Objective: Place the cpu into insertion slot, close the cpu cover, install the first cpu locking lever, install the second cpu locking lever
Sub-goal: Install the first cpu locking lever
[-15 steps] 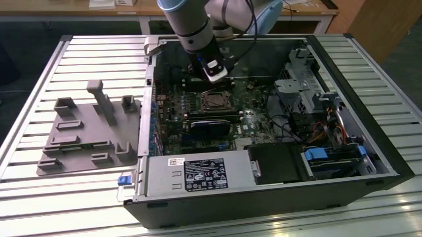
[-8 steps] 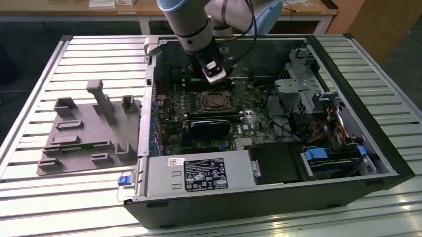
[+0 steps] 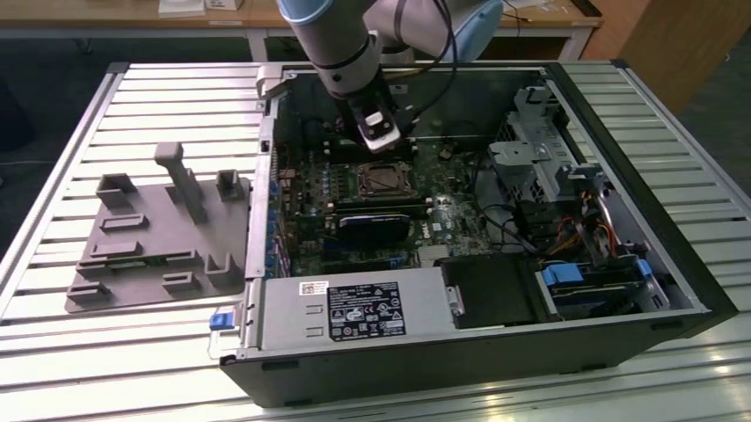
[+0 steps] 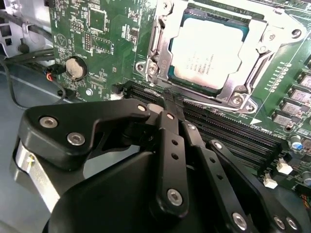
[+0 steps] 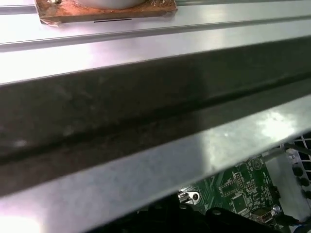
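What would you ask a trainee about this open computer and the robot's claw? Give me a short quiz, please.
1. True or false: the cpu lies under the closed cpu cover.
2. What does the claw hold? A) the cpu B) nothing C) a cable
3. Fill in: in the exterior view, the grey fixture plate lies outside the computer case, on that view's ____.

Key: 1 true; 2 B; 3 left.
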`<state>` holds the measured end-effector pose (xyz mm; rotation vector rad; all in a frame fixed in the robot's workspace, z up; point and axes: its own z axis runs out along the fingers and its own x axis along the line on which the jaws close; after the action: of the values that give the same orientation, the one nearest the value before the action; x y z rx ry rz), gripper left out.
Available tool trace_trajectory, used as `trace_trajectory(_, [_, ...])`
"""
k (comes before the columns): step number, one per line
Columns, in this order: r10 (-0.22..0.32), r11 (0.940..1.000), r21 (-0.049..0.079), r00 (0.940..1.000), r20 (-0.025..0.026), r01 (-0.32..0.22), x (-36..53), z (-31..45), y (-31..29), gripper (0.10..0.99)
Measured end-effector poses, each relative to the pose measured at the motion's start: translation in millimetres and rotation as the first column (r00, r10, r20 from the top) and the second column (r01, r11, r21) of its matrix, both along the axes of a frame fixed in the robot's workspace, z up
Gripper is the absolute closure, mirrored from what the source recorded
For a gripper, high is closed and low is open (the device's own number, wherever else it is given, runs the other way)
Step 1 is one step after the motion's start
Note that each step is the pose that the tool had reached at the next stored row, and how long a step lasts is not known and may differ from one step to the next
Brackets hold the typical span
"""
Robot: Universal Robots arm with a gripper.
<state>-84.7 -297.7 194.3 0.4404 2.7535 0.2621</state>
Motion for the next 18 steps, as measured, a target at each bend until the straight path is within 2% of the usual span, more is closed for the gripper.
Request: trace_trajectory(18, [-0.025,0.9997,0.0,0.9997,0.0,0.025,-0.3,-3.0,5.1,0.984])
